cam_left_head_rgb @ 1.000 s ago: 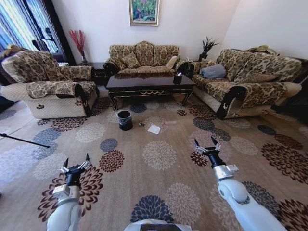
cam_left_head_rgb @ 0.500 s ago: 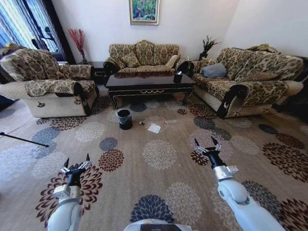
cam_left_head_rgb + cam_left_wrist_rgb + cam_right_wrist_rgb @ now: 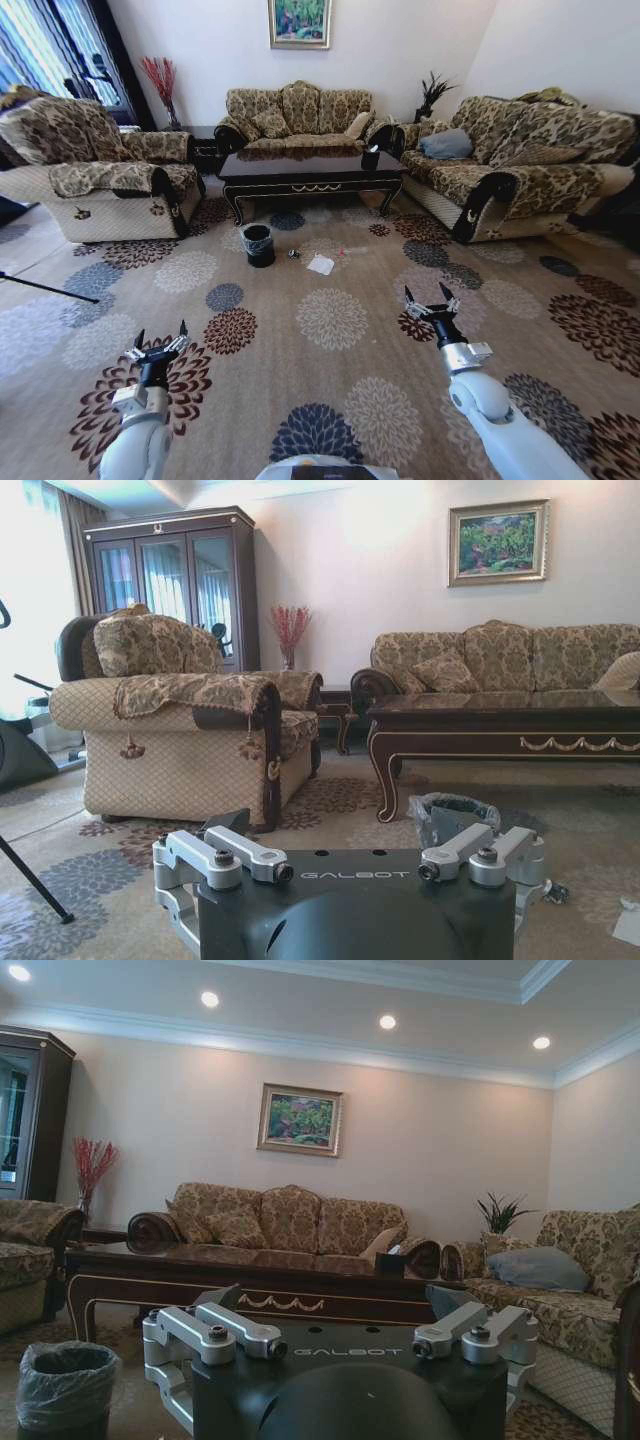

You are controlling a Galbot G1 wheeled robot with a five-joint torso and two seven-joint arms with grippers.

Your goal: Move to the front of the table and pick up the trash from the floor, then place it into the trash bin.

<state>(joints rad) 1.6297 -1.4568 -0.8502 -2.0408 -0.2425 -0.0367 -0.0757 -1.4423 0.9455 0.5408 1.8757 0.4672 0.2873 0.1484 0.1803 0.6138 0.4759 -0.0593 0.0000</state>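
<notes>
Basically the robot is sitting well back from the table [image 3: 310,172], both arms raised low in front, nothing held. Left gripper [image 3: 160,342] is hovering over the floor [image 3: 330,400] on the robot's left, fingers spread wide, empty. Right gripper [image 3: 430,301] is doing the same on the right, also wide and empty.

Going left to right across the litter zone in front of the table: the trash bin [image 3: 259,247] is standing upright on the carpet, mouth up, liner ruffled at the rim. Just beside it to the right a tiny dark ball [image 3: 294,255] is lying, no axis to speak of. Next the white paper sheet [image 3: 321,266] is lying flat, corners turned roughly diamond-wise to the head camera, its longer side seeming to run from near-left to far-right, though that is hard to call at this range. A small reddish bit [image 3: 342,253] is lying further right; its direction is too small to tell.

Risks, as a guess: the bin is sitting near the pieces, so a base drifting left could be nudging or tipping it. The flat sheet is offering no edge on soft carpet, so fingers could be scraping pile instead. The ball could be rolling under the table if bumped. Busy carpet pattern may be hiding the small pieces.
</notes>
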